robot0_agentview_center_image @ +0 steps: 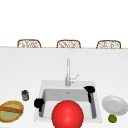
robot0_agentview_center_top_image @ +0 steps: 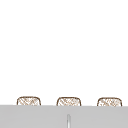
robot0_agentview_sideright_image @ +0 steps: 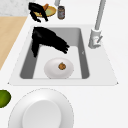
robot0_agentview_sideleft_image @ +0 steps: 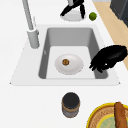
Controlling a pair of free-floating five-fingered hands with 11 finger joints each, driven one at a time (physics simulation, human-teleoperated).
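Note:
My left hand [robot0_agentview_center_image: 38,102] hovers open over the sink's [robot0_agentview_center_image: 50,84] left front corner; in the left side view the left hand [robot0_agentview_sideleft_image: 110,57] has its fingers drooping toward the basin and holds nothing. Across the basin, my right hand [robot0_agentview_center_image: 89,89] floats at the right rim; in the right side view the right hand [robot0_agentview_sideright_image: 47,40] is open, with fingers stretched out over the basin. On the sink floor lies a white dish [robot0_agentview_sideleft_image: 73,68] carrying a small round brown item [robot0_agentview_sideleft_image: 65,62]. A big red ball [robot0_agentview_center_image: 67,115] covers the sink's front in the front view.
The faucet [robot0_agentview_center_image: 67,73] stands behind the basin. Left of the sink are a dark jar [robot0_agentview_center_image: 25,95] and a yellow woven bowl [robot0_agentview_center_image: 11,110] with a bread stick. To the right lie a white plate [robot0_agentview_center_image: 115,105] and a lime [robot0_agentview_center_image: 112,118]. Wicker chairs [robot0_agentview_center_image: 68,44] stand beyond the counter.

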